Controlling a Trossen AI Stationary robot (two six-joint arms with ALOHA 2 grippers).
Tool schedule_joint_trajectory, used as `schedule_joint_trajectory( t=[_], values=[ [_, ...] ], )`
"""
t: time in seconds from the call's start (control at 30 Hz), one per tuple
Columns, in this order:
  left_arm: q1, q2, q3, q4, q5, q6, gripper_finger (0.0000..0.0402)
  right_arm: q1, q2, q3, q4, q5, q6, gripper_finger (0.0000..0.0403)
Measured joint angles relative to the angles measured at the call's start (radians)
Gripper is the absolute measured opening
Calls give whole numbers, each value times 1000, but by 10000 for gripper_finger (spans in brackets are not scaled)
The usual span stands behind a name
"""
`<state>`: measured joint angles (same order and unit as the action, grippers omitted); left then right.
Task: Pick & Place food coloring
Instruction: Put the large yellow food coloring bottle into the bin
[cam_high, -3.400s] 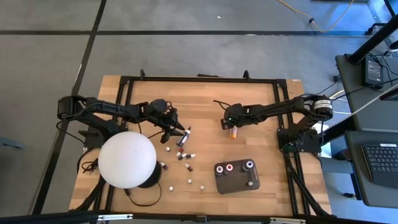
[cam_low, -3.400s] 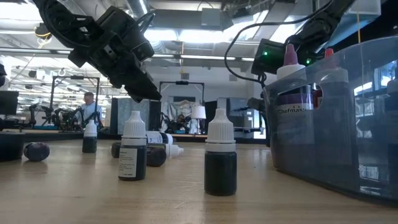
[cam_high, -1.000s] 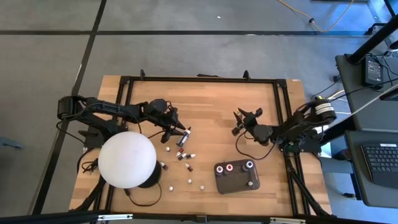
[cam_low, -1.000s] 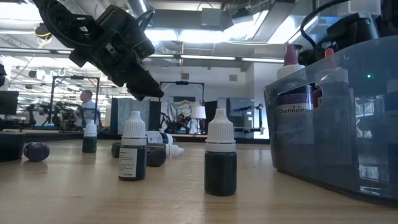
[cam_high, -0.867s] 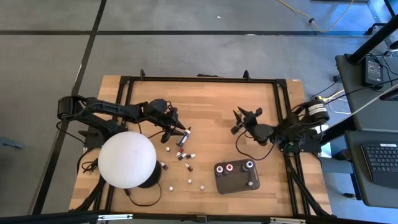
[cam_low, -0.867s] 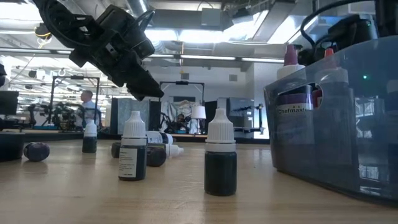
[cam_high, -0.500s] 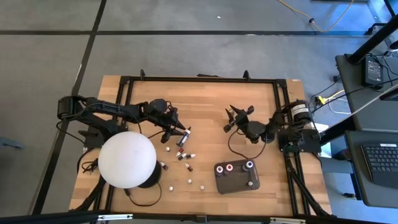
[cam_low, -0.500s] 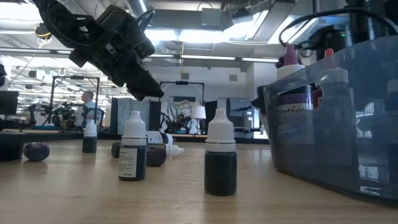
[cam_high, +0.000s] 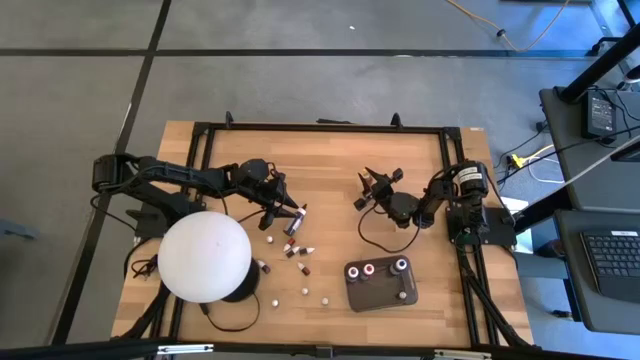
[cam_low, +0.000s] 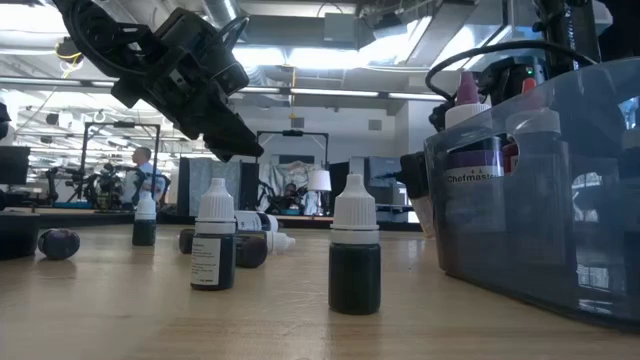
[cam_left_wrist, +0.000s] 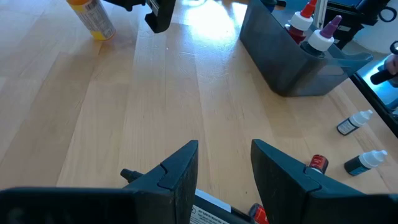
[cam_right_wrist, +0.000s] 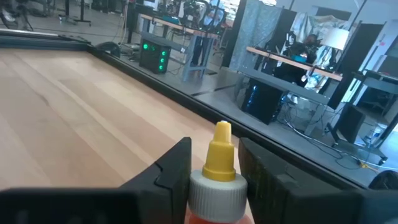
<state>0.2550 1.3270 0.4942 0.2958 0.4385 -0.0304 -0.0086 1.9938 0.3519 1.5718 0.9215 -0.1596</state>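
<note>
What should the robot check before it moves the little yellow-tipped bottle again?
1. Right gripper is shut on the yellow-tipped bottle: ok.
2. Bottle sits straight between the fingers, tip up: ok.
3. Dark grey tray has room; three bottles stand in it, with space beside them: ok.
4. Left gripper is out of the way, hanging over the loose bottles across the table: ok.
5. Cable under the right arm is clear of the tray: cannot tell.

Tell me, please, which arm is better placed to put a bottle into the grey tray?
Right. The right gripper has its jaws closed on the orange bottle, on the tray's side; the left gripper hovers open-jawed over the loose bottles, farther away.
</note>
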Motion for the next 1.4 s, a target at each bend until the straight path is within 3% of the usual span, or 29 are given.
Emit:
schedule_joint_trajectory(
  t=[0.6,1.4],
  values=[
    [0,0,0,0,0,0,144,-8,0,0,-42,1,103,139],
    [0,0,0,0,0,-1,144,72,-14,53,-1,-21,0,139]
  ],
)
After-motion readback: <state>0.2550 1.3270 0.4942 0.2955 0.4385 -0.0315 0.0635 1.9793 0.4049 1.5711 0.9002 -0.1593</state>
